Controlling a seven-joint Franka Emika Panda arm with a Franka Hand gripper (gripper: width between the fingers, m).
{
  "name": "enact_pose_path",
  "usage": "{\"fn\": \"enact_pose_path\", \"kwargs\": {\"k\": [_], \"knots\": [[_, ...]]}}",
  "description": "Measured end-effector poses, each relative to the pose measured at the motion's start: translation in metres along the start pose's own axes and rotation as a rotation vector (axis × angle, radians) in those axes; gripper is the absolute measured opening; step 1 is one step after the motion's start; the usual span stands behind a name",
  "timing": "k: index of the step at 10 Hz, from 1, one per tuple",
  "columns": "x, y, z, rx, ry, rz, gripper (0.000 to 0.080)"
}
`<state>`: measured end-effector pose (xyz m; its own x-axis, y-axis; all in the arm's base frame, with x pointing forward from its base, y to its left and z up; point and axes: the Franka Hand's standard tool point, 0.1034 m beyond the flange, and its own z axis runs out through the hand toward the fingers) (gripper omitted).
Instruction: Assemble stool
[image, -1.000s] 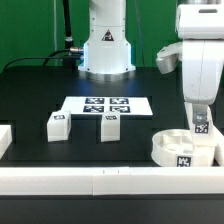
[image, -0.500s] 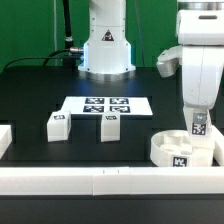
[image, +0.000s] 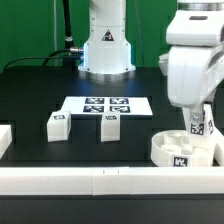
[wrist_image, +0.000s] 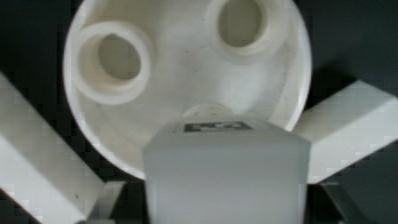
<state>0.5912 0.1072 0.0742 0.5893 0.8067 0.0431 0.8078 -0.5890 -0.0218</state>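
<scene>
The round white seat (image: 172, 150) lies at the exterior view's right, close to the front rail. A white leg (image: 197, 124) with a square tag stands in it, a little tilted. My gripper (image: 197, 116) comes down from above and is shut on this leg. In the wrist view the leg (wrist_image: 222, 165) fills the space between my fingers (wrist_image: 112, 197), and the seat (wrist_image: 178, 90) lies beyond it with two round sockets (wrist_image: 114, 62) showing. Two more tagged legs (image: 57, 125) (image: 110, 126) lie on the black table at the exterior view's left.
The marker board (image: 105, 105) lies flat behind the loose legs. A long white rail (image: 100, 180) runs along the front edge, and a white block (image: 4, 140) sits at the left edge. The arm's base (image: 105, 50) stands at the back.
The jaws have shut on the leg standing in the seat. The wrist has turned since then, and the leg's tag has shifted slightly toward the exterior view's left.
</scene>
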Motion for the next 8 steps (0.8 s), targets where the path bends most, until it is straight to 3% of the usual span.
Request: {"fn": "enact_pose_path", "kwargs": {"k": [3,4,8], "knots": [[0.0007,-0.0028,0.0005,0.018,0.003,0.306,0.0337],[0.0023,-0.0022,0.0009,0.009,0.016,0.368,0.0337],[0.0038,-0.0037,0.0009,0.02,0.019,0.661,0.0337]]}}
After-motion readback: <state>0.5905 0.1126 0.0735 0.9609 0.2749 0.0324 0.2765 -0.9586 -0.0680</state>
